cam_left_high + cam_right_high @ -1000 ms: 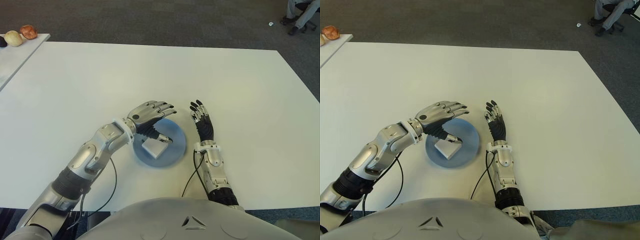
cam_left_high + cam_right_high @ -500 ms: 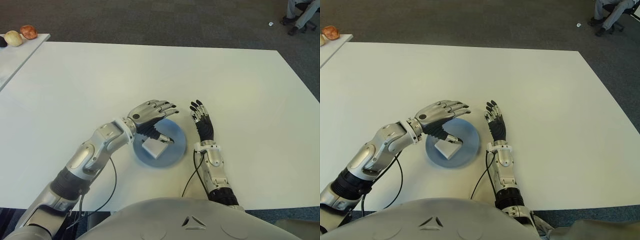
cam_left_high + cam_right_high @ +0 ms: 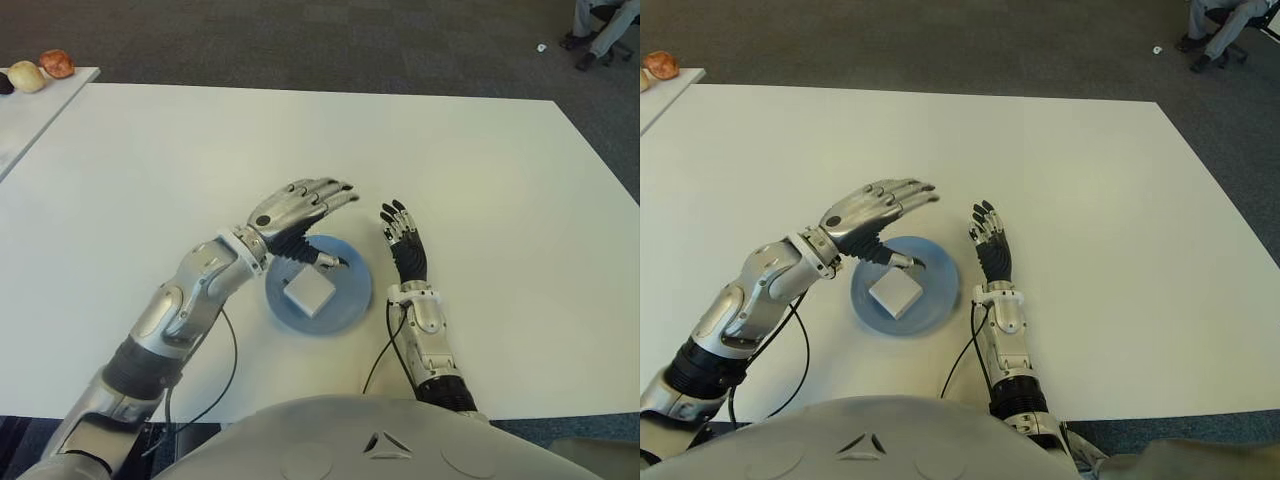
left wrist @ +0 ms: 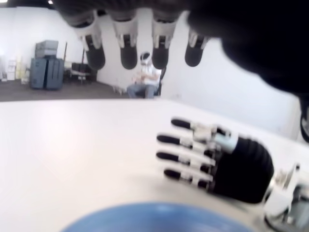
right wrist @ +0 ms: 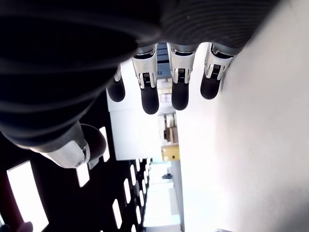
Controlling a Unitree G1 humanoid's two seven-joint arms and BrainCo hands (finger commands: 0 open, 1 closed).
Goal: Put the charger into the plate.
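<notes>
White table (image 3: 480, 180), blue plate (image 3: 352, 298) near the robot's edge. Left hand (image 3: 295, 212) hovers over the plate's far side, fingers spread, holding nothing. Right hand (image 3: 405, 248) just right of the plate, fingers extended, empty. Charger (image 3: 309, 291) sits flat inside the plate, looks clear of the thumb, though that's hard to confirm. To finish well: lift the left hand straight up, don't clip the charger or drag the rim.
</notes>
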